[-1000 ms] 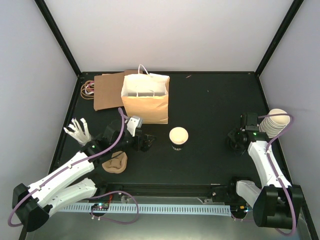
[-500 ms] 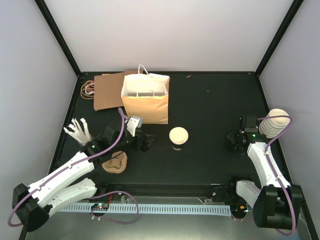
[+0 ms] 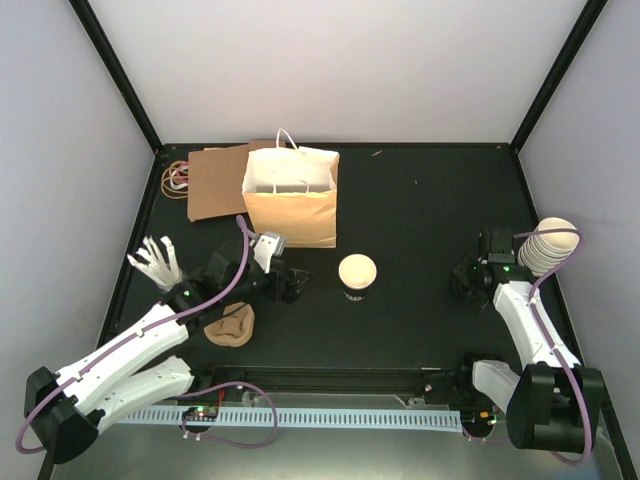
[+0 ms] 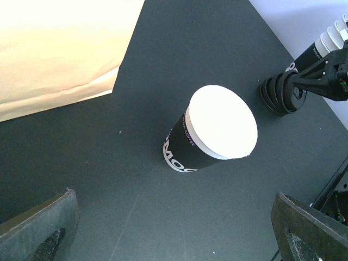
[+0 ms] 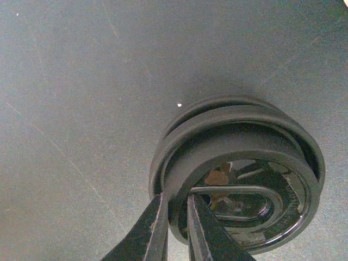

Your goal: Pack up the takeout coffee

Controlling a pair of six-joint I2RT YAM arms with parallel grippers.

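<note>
Just beyond left claw (image 3: 290,284), coffee cup (image 3: 357,273)

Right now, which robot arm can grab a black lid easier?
Right. The right end effector pinches the rim of the top lid on the black lid stack. The left end effector is wide open beside the coffee cup, far from the lids.

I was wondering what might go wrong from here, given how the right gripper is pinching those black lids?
1. The right gripper pinches only the thin rim of the stack of black lids; nested lids may lift together, or the rim may slip out.
2. The stack of cream cups stands close beside that arm and might be knocked.
</note>
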